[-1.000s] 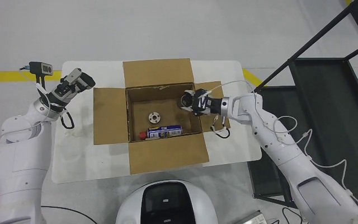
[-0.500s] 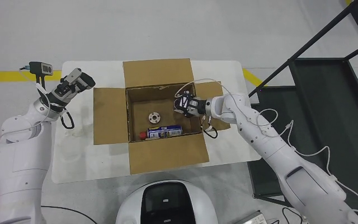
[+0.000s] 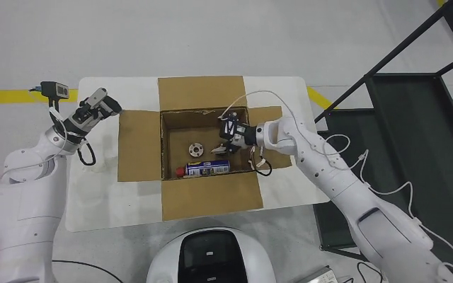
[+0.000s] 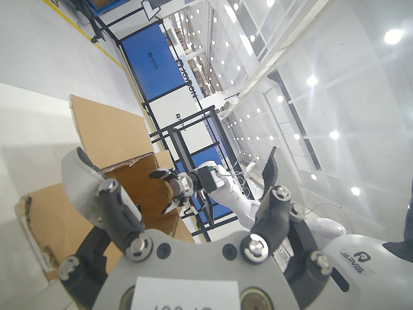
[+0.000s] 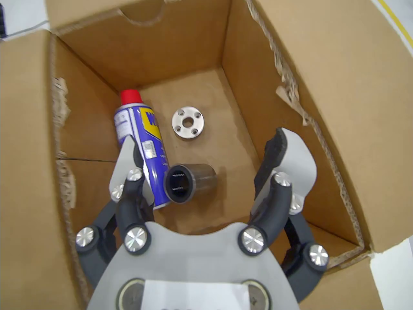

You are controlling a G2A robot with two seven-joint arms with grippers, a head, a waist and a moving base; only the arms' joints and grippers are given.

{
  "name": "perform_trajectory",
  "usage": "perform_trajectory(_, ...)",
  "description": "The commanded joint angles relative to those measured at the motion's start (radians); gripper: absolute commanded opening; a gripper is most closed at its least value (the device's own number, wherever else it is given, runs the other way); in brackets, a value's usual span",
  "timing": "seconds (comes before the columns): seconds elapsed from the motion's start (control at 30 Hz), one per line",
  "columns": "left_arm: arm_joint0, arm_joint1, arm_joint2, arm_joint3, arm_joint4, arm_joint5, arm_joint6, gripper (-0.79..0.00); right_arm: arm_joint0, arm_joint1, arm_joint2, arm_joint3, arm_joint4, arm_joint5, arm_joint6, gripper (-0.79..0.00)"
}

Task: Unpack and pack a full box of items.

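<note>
An open cardboard box (image 3: 202, 90) stands in the middle of the white table (image 3: 106, 201). On its floor lie a blue spray can with a red cap (image 3: 207, 168) (image 5: 142, 130) and a round metal flange (image 3: 195, 149) (image 5: 187, 123). A dark metal cylinder (image 5: 189, 187) lies beside the can's base, free of the fingers. My right gripper (image 3: 226, 140) (image 5: 206, 158) hangs open inside the box just above that cylinder. My left gripper (image 3: 100, 106) (image 4: 174, 159) is open and holds nothing, above the table's far left corner, left of the box (image 4: 106, 137).
All the box flaps are folded outward. A small camera on my left wrist sits just off the table's far left corner. A black metal rack (image 3: 396, 106) stands right of the table. Bare table lies left of the box and along the front.
My right gripper moved left over the box interior, opened and let go of the dark cylinder, which now lies beside the can. The left arm barely shifted.
</note>
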Motion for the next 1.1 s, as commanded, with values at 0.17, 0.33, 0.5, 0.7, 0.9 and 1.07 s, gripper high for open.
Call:
perform_trajectory(0.17, 0.012, 0.016, -0.037, 0.06, 0.037, 0.014, -0.005, 0.0, -0.162, 0.074, 0.238, -0.211, 0.283, -0.089, 0.049, 0.0)
perform_trajectory(0.33, -0.005, 0.018, -0.007, 0.115, 0.075, 0.024, -0.027, 0.0, -0.319, 0.129, 0.417, -0.335, 0.527, -0.032, 0.22, 0.0)
perform_trajectory(0.5, -0.041, 0.011, 0.052, 0.178, 0.088, 0.021, -0.063, 0.0, -0.41, 0.155, 0.511, -0.379, 0.642, 0.032, 0.32, 0.0)
perform_trajectory(0.7, -0.079, 0.001, 0.096, 0.206, -0.021, -0.004, -0.18, 0.0, -0.41, 0.155, 0.511, -0.379, 0.642, 0.032, 0.32, 0.0)
perform_trajectory(0.9, -0.083, 0.002, 0.101, 0.093, -0.09, -0.028, -0.228, 0.0, -0.41, 0.155, 0.511, -0.379, 0.642, 0.032, 0.32, 0.0)
perform_trajectory(1.07, -0.088, -0.008, 0.163, -0.02, -0.092, -0.009, -0.229, 0.0, -0.427, 0.157, 0.536, -0.37, 0.647, 0.074, 0.304, 0.0)
